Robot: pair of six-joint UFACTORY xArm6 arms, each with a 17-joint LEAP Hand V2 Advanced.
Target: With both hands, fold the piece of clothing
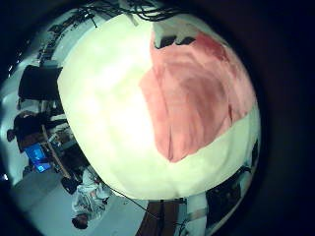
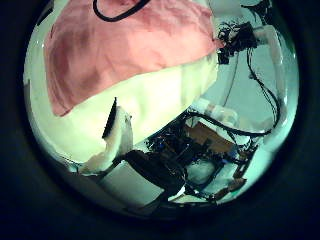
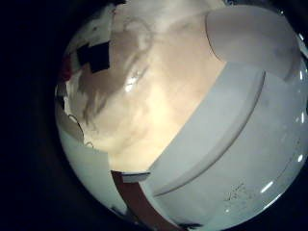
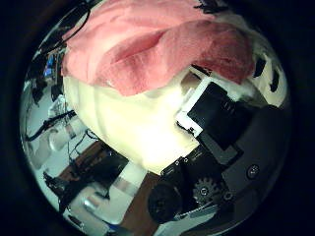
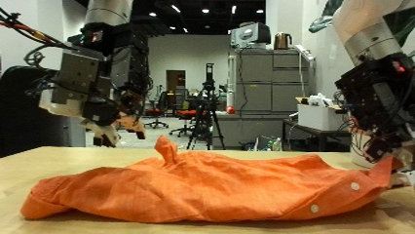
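An orange buttoned garment (image 5: 207, 190) lies crumpled in a long heap on the wooden table (image 5: 39, 161). My left hand (image 5: 94, 88) hangs well above the heap's end, fingers loose and holding nothing. From that palm the garment (image 1: 197, 93) looks large, as it does in the thumb side view (image 2: 120, 50). My right hand (image 5: 376, 107) reaches down to the heap's other end, its fingertips (image 5: 386, 151) at the raised cloth edge. The cloth (image 4: 148, 49) fills the upper part of that palm's thumb side view, and a finger (image 4: 215, 113) lies straight beside it, not wrapped in it.
The table's edge (image 3: 183, 135) shows in the right little finger side view, with floor beyond it. Behind the table stand grey cabinets (image 5: 266, 93) and tripods (image 5: 206, 117). Bare tabletop (image 5: 195, 226) lies in front of the garment.
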